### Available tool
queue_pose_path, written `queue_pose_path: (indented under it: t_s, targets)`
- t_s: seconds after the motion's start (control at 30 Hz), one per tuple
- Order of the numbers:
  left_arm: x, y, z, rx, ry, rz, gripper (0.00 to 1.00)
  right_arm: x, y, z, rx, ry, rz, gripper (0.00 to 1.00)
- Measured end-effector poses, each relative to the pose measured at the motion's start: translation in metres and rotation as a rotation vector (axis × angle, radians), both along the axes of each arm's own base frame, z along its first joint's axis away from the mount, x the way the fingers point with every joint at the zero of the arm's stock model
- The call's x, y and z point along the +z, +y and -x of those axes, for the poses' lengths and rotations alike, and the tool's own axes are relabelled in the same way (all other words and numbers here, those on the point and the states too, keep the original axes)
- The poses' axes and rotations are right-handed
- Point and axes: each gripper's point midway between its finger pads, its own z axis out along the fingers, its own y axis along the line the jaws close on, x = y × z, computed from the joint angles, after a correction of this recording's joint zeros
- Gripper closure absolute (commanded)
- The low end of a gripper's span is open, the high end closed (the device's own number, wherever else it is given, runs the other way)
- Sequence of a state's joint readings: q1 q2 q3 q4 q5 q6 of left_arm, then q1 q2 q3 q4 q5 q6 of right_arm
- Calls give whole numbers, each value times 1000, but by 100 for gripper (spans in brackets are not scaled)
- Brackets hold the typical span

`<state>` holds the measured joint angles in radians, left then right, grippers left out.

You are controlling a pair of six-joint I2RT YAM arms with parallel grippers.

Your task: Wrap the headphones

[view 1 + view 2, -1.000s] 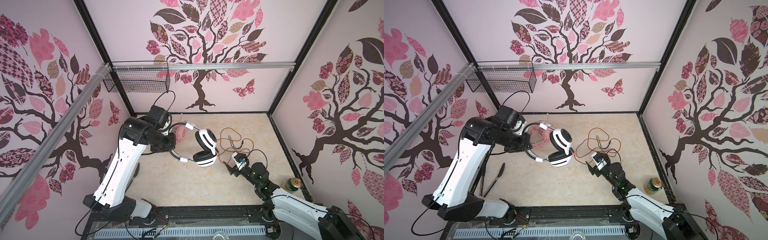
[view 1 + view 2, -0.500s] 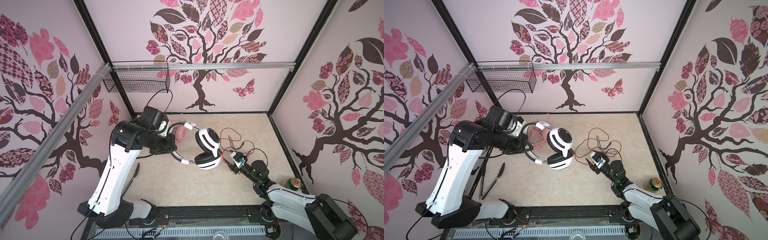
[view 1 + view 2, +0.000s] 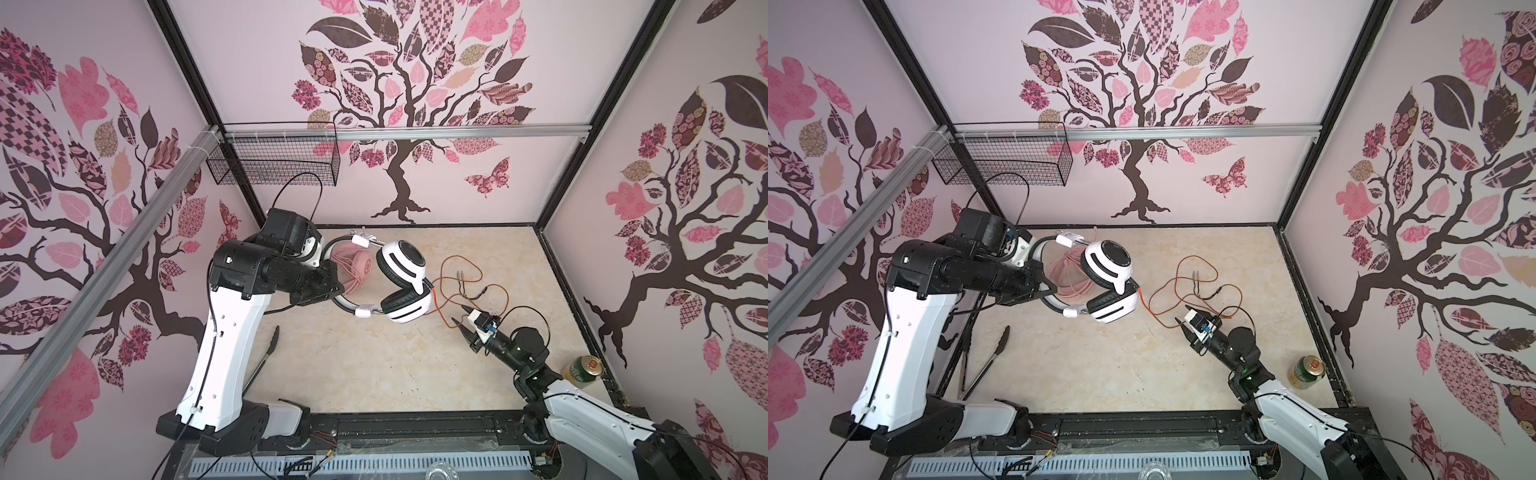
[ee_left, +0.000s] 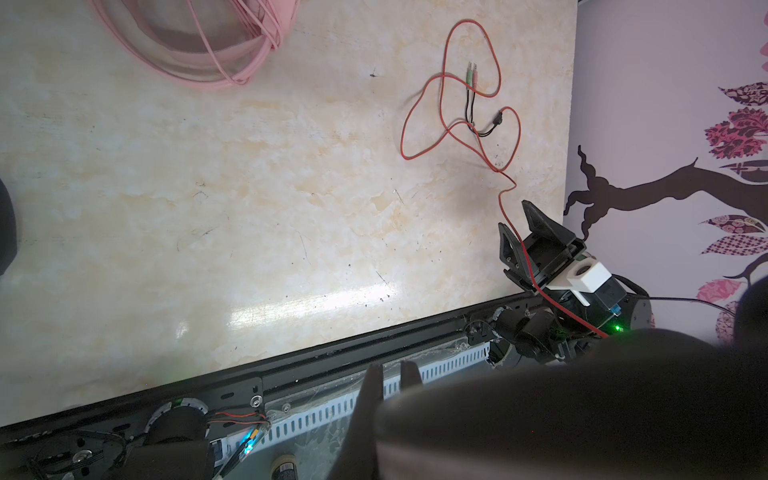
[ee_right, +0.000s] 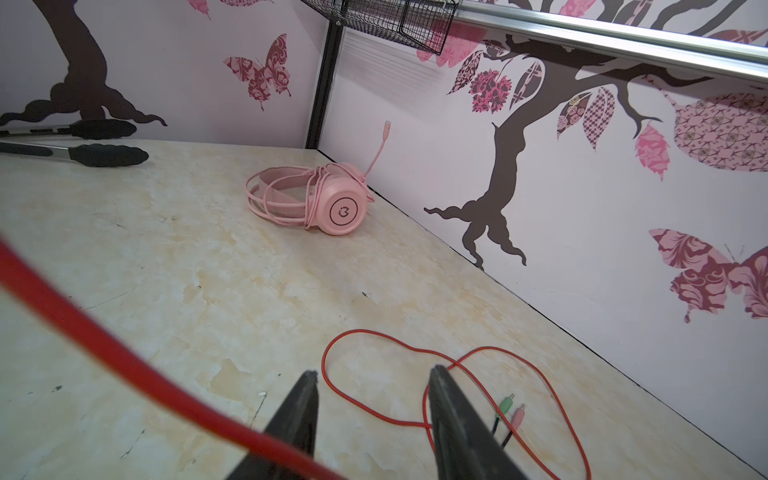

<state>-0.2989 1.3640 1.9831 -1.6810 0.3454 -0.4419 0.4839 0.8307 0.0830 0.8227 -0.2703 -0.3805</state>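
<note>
The white-and-black headphones (image 3: 401, 266) (image 3: 1106, 266) hang above the table, my left gripper (image 3: 328, 286) (image 3: 1044, 291) (image 4: 390, 372) shut on the headband. Their orange-red cable (image 3: 457, 282) (image 3: 1183, 286) (image 4: 449, 104) (image 5: 374, 411) drops from a cup and loops over the table. It runs between the jaws of my right gripper (image 3: 460, 314) (image 3: 1183, 314) (image 5: 374, 374), which stand apart, low over the table. The pale pink headphones (image 5: 328, 203) (image 3: 357, 266) (image 3: 1067, 274) (image 4: 199, 50) lie at the back left with their pink cable wound round them.
Black-tipped tongs (image 3: 266, 357) (image 3: 988, 361) (image 5: 83, 153) lie by the left wall. A green can (image 3: 584, 370) (image 3: 1307, 371) stands in the front right corner. A wire basket (image 3: 274, 162) hangs on the back rail. Green and pink plugs (image 5: 513, 409) end the cable.
My right gripper's jaws have narrowed around the orange-red cable. The left arm has swung its elbow outward, turning the held white-and-black headphones a little.
</note>
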Motion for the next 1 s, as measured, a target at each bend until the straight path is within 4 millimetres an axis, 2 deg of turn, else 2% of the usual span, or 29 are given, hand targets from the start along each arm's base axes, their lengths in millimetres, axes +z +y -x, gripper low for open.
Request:
queue_pose_path:
  t_s: [0.17, 0.3, 0.47, 0.6, 0.73, 0.87, 1.0]
  targets:
    - [5, -4, 0, -13, -3, 26, 100, -13, 3, 3, 23, 44, 27, 80]
    - [6, -6, 1, -18, -3, 37, 100, -25, 5, 5, 41, 86, 48, 100]
    - [6, -6, 1, -13, -2, 36, 100, -30, 8, 9, 72, 113, 59, 100]
    - [1, 1, -9, 33, -18, -2, 100, -19, 11, 18, 108, 129, 38, 100]
    - [-29, 23, -24, 135, 6, -132, 100, 5, 13, 24, 126, 164, 27, 100]
    - [-70, 55, -42, 243, 86, -349, 100, 45, 12, 33, 122, 157, 32, 100]
    - [-113, 75, -48, 288, 180, -515, 100, 76, 9, 33, 105, 170, 67, 100]
